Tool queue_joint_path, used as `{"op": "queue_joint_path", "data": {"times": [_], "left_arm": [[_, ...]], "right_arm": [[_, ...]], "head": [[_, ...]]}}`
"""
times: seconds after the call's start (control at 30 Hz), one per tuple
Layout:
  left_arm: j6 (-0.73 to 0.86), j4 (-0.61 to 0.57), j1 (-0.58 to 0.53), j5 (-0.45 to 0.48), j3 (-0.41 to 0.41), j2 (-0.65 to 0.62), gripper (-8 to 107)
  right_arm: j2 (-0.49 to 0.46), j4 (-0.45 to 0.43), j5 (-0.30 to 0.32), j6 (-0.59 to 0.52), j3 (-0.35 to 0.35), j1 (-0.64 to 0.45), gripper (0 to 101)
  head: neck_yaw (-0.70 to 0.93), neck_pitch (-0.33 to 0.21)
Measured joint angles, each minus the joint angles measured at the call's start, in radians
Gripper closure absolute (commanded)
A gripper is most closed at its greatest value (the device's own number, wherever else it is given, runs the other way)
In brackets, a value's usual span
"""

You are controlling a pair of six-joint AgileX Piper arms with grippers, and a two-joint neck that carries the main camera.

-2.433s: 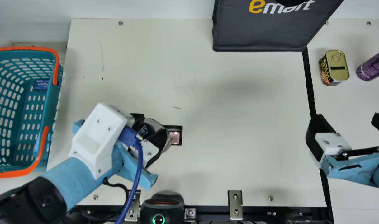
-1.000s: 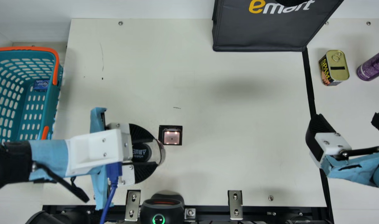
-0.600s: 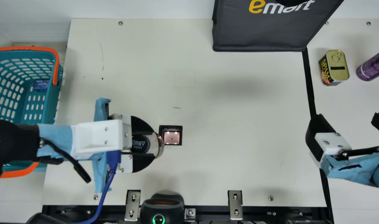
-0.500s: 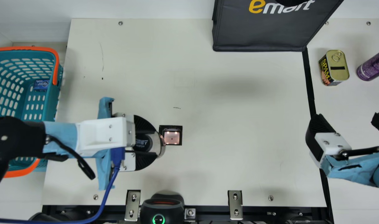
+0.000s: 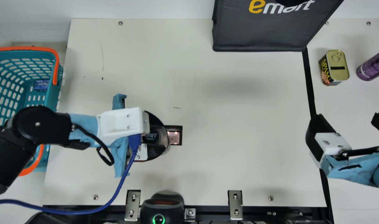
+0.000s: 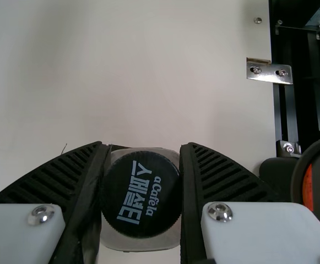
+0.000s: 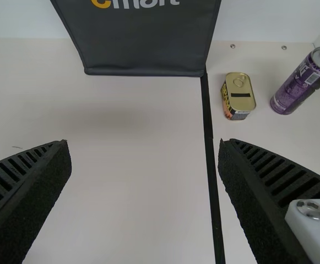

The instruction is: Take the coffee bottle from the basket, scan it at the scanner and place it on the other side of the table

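1. Pinching the coffee bottle (image 6: 141, 193) (clear body, round black cap w/ pale print): L pincer (image 5: 159, 136), its two black ribbed fingers closed in on either side of the cap end. L wrist view of the L pincer (image 6: 143, 165): cap sits btwn the fingers, top facing the cam.
2. Bottle loc.: nr the square, black-framed scanner window (image 5: 174, 137), lit pink, in the cream bench (image 5: 239, 124). Main view has bottle + fingers overlapping the window's L edge; can't tell if the bottle touches the bench.
3. L arm comes in from the L, partly over the teal plastic basket w/ orange handles (image 5: 51, 96). Small blue box (image 5: 41, 84) inside basket. Blue cable (image 5: 117, 189) runs off the L wrist, looping over the front L part of the bench.
4. R pincer (image 5: 348, 119) is at the R side of the bench, fingers spread wide, one over the black tape strip (image 5: 309, 84), the other beyond it, to the R. R wrist view of the R pincer (image 7: 143, 141): same wide gap btwn tips.
5. Back R: gold-topped rectangular tin (image 5: 338, 65) just past the strip; tall purple can (image 5: 374, 64) beside it, apart.
6. Back: dark grey fabric bag (image 5: 261, 34), L of the tin.
7. Front edge: black rounded device w/ green-lit ring (image 5: 163, 207), btwn two metal brackets.
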Motion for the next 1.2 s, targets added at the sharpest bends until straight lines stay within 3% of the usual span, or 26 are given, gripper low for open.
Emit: {"op": "queue_joint_path", "data": {"times": [0.9,1.2], "left_arm": [[-0.084,-0.038,0.009,-0.043,0.012,-0.002,10],[-0.275,-0.030,0.082,-0.035,0.019,-0.109,9]], "right_arm": [[0.000,0.000,-0.002,0.000,0.000,0.000,6],[0.000,0.000,-0.002,0.000,0.000,0.000,6]], "head": [[0.000,0.000],[0.000,0.000]]}}
